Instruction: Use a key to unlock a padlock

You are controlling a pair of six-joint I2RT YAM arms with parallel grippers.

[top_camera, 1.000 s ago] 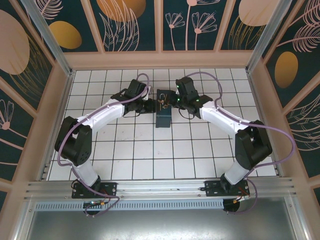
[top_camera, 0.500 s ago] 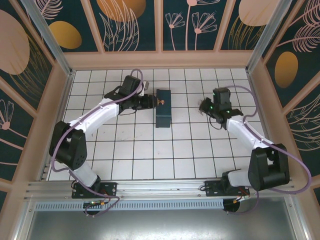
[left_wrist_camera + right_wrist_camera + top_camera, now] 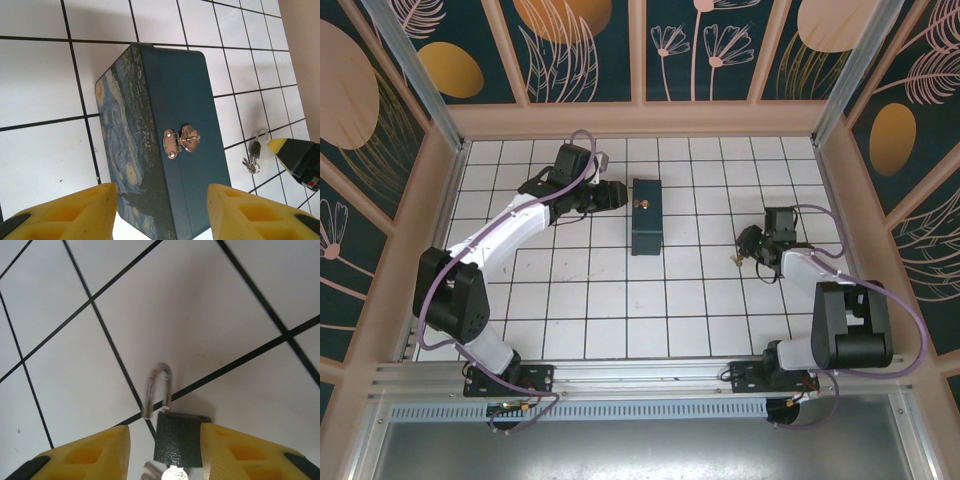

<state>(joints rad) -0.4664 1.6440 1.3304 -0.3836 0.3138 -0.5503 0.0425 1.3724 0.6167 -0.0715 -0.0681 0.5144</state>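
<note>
The right gripper (image 3: 165, 450) hangs low over the white tiled floor (image 3: 620, 290) on the right of the table, its yellow fingers (image 3: 90, 452) spread apart and pinching nothing. The padlock lies on the tile between them. The left gripper (image 3: 162, 210) is spread too and holds nothing, and it points at the blue-and-yellow painted box (image 3: 185, 100) from the left. The box lies near the middle of the floor with its copper-coloured latch (image 3: 181, 140) facing up, well apart from the padlock. The padlock (image 3: 181, 440) is small and dark, and one leg of its shackle (image 3: 159, 387) stands free beside the body. The key (image 3: 248, 165) is a pale metal sliver touching the padlock's lower end, and whether it sits in the keyhole cannot be told
</note>
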